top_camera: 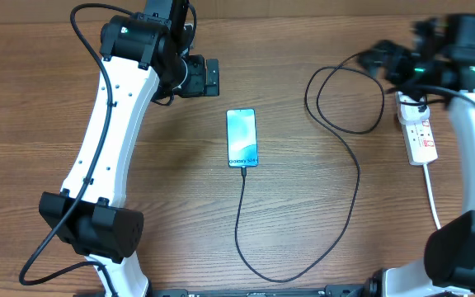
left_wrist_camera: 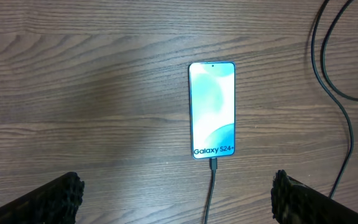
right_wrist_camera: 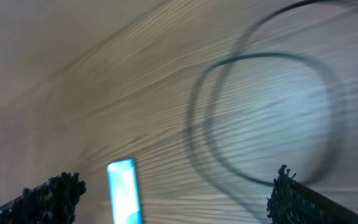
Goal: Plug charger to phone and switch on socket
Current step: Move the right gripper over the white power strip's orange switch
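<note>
Nearest on the wooden worktop (top_camera: 303,206), the thin black cable of the charger (top_camera: 242,223) is seen sweeping round in a wide bend. From there it is led up to the near edge of the phone (top_camera: 242,137), where its connector tip is seated against the port. The phone is laid flat, screen up and lit cyan, with "Galaxy S24+" read at its near end in the left wrist view. No other thing is found close around it. Beyond it, the left gripper (top_camera: 213,77) is held above the worktop with its jaws spread wide and nothing between them. Far right, the cable is coiled in a loose loop beside the white socket (top_camera: 420,132), whose red markings are too small to be read and whose white lead (top_camera: 433,202) is trailed nearward. The right gripper (top_camera: 386,62), blurred, is likewise seen wide open and empty. Whether the plug is seated cannot be told.
</note>
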You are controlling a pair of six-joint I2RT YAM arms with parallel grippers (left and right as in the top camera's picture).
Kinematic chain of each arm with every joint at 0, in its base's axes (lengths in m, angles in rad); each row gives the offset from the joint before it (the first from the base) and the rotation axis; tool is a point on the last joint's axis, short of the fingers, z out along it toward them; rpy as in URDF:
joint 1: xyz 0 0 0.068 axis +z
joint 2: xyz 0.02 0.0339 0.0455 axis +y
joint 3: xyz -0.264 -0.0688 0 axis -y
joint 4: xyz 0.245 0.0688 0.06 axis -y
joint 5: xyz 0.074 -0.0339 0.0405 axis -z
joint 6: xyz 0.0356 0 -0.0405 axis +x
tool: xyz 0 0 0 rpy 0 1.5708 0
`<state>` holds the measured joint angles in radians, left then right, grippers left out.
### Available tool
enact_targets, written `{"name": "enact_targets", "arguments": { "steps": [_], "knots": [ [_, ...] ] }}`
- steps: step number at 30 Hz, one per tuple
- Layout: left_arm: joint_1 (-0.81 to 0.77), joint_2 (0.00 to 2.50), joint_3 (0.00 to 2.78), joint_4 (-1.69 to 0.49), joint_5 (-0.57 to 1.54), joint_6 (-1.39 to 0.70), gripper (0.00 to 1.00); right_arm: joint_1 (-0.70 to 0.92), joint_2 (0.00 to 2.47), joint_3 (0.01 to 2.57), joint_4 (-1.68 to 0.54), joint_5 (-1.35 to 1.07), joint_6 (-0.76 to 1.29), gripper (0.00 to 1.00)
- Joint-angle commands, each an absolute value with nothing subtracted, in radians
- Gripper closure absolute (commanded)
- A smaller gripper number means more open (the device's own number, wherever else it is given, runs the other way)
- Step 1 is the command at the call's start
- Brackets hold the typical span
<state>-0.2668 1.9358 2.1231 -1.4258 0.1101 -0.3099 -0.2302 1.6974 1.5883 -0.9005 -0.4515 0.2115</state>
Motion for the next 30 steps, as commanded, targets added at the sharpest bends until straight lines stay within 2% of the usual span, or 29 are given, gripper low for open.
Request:
{"name": "enact_targets", "arguments": {
  "steps": [1, 10, 30],
  "knots": [
    [-0.269, 1.942, 2.129, -1.428, 0.097, -0.291, 0.0, -0.338, 1.696, 1.606, -0.917, -0.5, 0.109, 0.0],
    [-0.269, 1.942, 2.129, -1.428, 0.097, -0.291, 0.0, -0.555, 1.716, 1.605, -0.92, -0.486, -0.035, 0.0],
    [-0.269, 1.942, 2.129, -1.428, 0.097, -0.291, 0.0, -0.574, 1.957, 1.603, -0.896, -0.446, -0.087, 0.0]
  ]
}}
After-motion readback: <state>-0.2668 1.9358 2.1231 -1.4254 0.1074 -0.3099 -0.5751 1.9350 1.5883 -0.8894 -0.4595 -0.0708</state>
